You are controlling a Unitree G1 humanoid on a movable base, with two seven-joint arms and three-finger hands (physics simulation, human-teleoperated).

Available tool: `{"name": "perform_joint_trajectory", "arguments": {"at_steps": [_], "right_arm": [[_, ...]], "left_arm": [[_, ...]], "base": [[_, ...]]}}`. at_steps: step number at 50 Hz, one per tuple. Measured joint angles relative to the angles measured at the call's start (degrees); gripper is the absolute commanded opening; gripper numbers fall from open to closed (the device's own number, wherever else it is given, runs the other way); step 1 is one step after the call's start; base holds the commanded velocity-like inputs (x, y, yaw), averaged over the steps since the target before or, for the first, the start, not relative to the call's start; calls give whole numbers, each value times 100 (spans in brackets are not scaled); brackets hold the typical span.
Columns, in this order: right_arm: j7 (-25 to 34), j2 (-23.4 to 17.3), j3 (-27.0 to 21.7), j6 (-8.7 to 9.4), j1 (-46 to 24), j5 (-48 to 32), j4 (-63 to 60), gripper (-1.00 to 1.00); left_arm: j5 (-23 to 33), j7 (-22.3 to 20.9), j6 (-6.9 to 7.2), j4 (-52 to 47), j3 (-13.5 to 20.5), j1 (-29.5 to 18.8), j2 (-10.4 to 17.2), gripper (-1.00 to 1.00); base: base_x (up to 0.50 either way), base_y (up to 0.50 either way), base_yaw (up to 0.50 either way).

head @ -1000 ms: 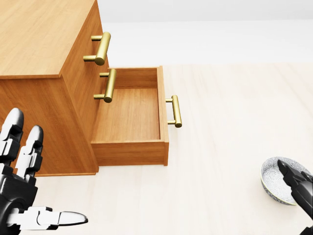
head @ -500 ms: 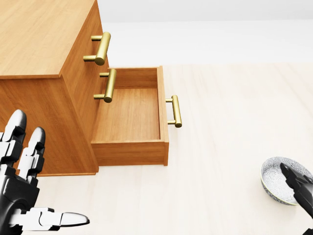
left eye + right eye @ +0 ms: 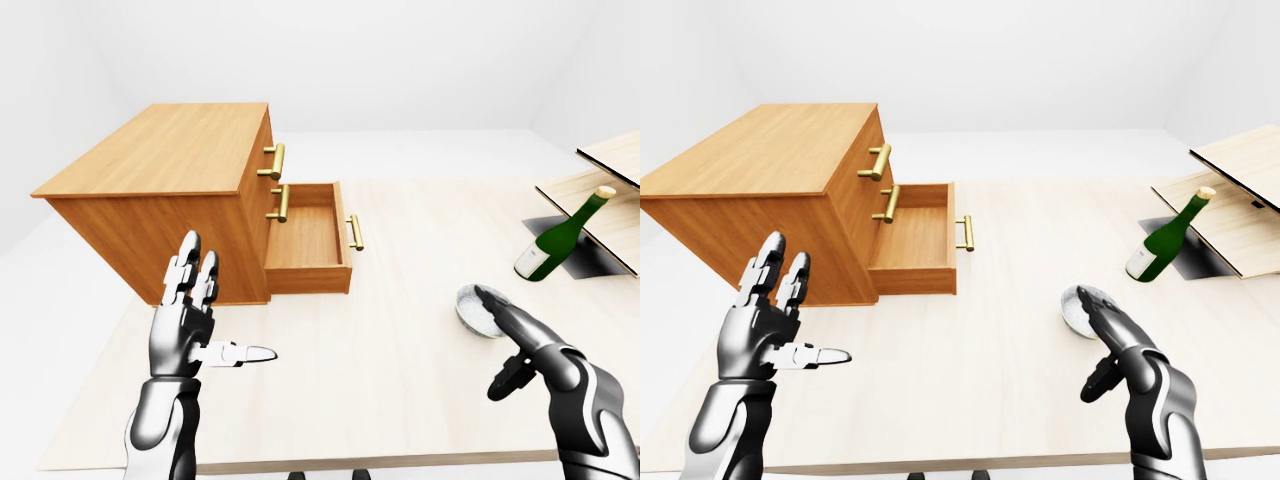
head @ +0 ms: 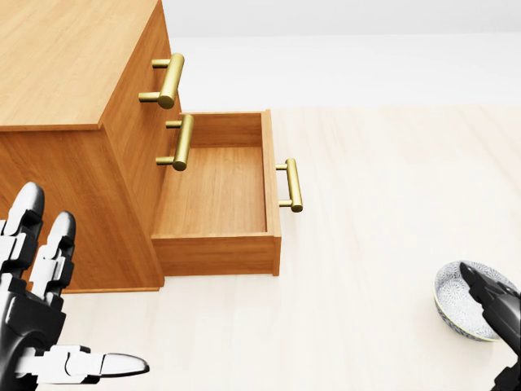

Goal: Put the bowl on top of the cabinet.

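The bowl [image 4: 453, 298], small and pale with a speckled grey pattern, sits upright on the light wooden tabletop [image 3: 400, 350], low at the right of the head view and well apart from the cabinet [image 3: 160, 150]. The right hand [image 3: 530, 345] is released: its dark fingers stretch out straight over the bowl's near rim, with the thumb held apart below them. Whether the fingertips touch the rim cannot be told.

The left hand [image 3: 185, 325] is also released and grasps nothing. It hovers above the tabletop just beside the cabinet's side wall, two fingers upright and the thumb pointing toward the view's right.

The cabinet stands at the left of the tabletop, its flat top bare. Its lowest drawer [image 4: 271, 179] is pulled out and shows a bare wooden floor. Brass bar handles [image 4: 167, 81] sit on all three drawer fronts.

At the far right of the left-eye view a green bottle [image 3: 555, 240] leans tilted beside slanted wooden panels [image 3: 600, 190].
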Motion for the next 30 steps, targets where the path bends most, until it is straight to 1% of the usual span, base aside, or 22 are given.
{"name": "perform_joint_trajectory", "arguments": {"at_steps": [16,30], "right_arm": [[16,-48,90,0,-10,-18,140,100],[-110,-48,188,0,-19,65,452,100]], "left_arm": [[8,-1,0,23,-7,8,-4,100],[26,15,0,65,-27,-6,-1,100]], "base": [[0,0,0],[0,0,0]]}}
